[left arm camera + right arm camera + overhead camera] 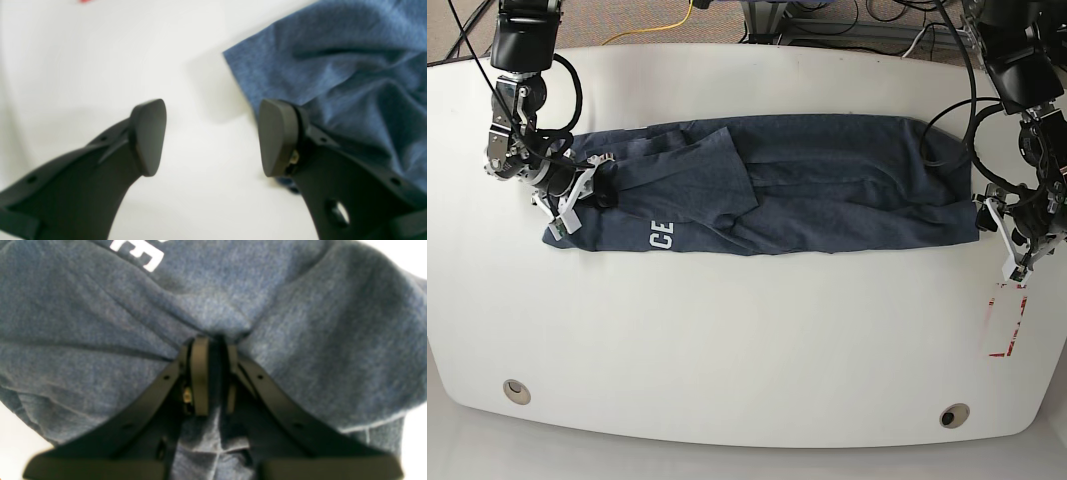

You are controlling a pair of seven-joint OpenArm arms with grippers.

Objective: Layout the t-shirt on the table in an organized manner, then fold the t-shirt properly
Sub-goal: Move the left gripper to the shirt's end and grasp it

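Note:
The navy t-shirt [807, 185] lies stretched across the white table [747, 340], wrinkled, with white lettering [661, 238] near its left end. In the base view my right gripper [597, 188] sits at the shirt's left end, shut on a bunched fold of the t-shirt [213, 306]; cloth passes between its black fingers [199, 373]. My left gripper [211, 136] hovers just off the shirt's right edge [300, 60], open, with bare table between its pads [148, 136]. In the base view that left gripper [1002, 225] stands beside the cloth corner.
A red rectangular mark [1005, 325] lies on the table below the left gripper. Two round grommet holes [516, 389] [954, 414] sit near the front edge. Cables run behind the table's far edge.

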